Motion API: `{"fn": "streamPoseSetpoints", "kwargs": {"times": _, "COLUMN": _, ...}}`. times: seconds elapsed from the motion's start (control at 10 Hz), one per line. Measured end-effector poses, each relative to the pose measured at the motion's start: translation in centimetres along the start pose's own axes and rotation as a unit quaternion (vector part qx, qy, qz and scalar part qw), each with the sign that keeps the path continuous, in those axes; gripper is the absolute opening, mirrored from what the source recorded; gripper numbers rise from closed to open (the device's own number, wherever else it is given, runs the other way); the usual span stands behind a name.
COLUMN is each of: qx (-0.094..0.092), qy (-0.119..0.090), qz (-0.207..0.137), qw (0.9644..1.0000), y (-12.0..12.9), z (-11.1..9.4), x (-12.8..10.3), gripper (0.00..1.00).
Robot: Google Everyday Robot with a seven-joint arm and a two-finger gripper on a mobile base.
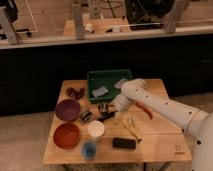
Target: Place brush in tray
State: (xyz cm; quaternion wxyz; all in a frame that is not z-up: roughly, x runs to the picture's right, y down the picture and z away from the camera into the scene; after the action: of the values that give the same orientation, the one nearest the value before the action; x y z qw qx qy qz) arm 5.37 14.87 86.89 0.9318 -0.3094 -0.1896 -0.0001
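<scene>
The green tray (107, 75) stands at the back middle of the wooden table (160, 140), with two pale items inside. My white arm reaches in from the right, and my gripper (104, 109) is low over the table just in front of the tray, to the right of the purple bowl (67, 109). A slim dark thing (107, 117) lies right at the gripper and looks like the brush. I cannot make out whether the gripper holds it.
A red-brown bowl (66, 135), a white cup (95, 129) and a blue cup (89, 148) stand at the front left. A flat black block (124, 143) lies at the front. An orange carrot-shaped item (145, 109) and yellowish pieces (127, 124) lie under my arm. Small dark items (76, 91) sit at the back left.
</scene>
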Motion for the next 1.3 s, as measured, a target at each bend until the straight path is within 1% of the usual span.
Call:
{"fn": "streamPoseSetpoints", "kwargs": {"times": 0.4, "qx": -0.005, "qy": 0.0, "qz": 0.011, "qw": 0.9999, "y": -0.4, "z": 0.9, "x": 0.2, "gripper": 0.8}}
{"fn": "streamPoseSetpoints", "kwargs": {"times": 0.7, "qx": -0.006, "qy": 0.0, "qz": 0.016, "qw": 0.9999, "y": -0.4, "z": 1.1, "x": 0.4, "gripper": 0.8}}
{"fn": "streamPoseSetpoints", "kwargs": {"times": 0.8, "qx": -0.007, "qy": -0.001, "qz": 0.016, "qw": 0.9998, "y": -0.4, "z": 1.2, "x": 0.3, "gripper": 0.77}}
{"fn": "streamPoseSetpoints", "kwargs": {"times": 0.9, "qx": -0.008, "qy": -0.001, "qz": 0.016, "qw": 0.9998, "y": -0.4, "z": 1.3, "x": 0.3, "gripper": 0.71}}
{"fn": "streamPoseSetpoints", "kwargs": {"times": 1.0, "qx": -0.01, "qy": 0.0, "qz": 0.016, "qw": 0.9998, "y": -0.4, "z": 1.4, "x": 0.3, "gripper": 0.61}}
{"fn": "streamPoseSetpoints", "kwargs": {"times": 1.3, "qx": -0.014, "qy": 0.001, "qz": 0.016, "qw": 0.9998, "y": -0.3, "z": 1.6, "x": 0.3, "gripper": 0.39}}
